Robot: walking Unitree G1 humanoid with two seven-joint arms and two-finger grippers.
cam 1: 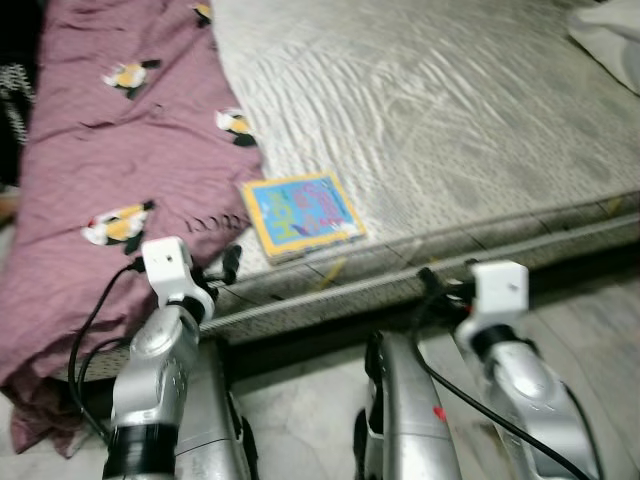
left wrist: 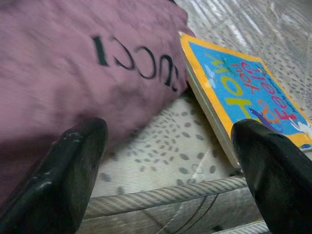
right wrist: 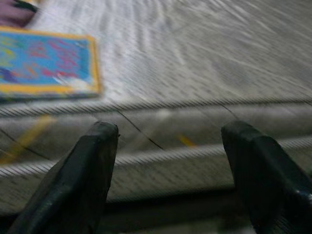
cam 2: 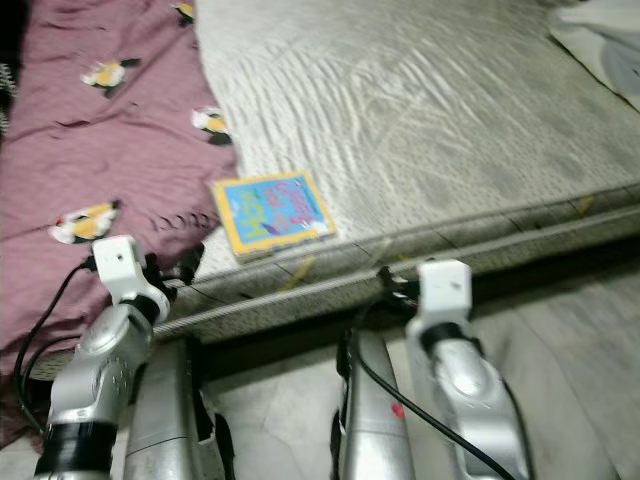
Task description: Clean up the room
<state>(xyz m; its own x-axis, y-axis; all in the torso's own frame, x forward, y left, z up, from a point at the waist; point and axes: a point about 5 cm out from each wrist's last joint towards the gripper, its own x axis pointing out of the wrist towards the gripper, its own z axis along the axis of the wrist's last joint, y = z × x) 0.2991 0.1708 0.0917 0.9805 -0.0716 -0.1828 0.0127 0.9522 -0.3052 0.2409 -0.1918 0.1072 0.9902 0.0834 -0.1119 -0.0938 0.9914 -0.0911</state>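
A blue children's book [cam 1: 300, 214] with a yellow border lies flat near the front edge of the grey mattress [cam 1: 440, 110]. A maroon blanket [cam 1: 110, 190] with bird prints covers the mattress's left part and hangs over its edge. My left gripper [left wrist: 170, 185] is open at the mattress edge, between the blanket [left wrist: 73, 73] and the book [left wrist: 243, 92], short of both. My right gripper [right wrist: 170, 170] is open, held low before the mattress side [right wrist: 161, 131], with the book [right wrist: 44, 61] off to its left.
A white cloth [cam 1: 610, 35] lies at the mattress's far right corner. Pale tiled floor [cam 1: 300, 420] shows below the bed between my arms. A dark gap runs under the mattress edge.
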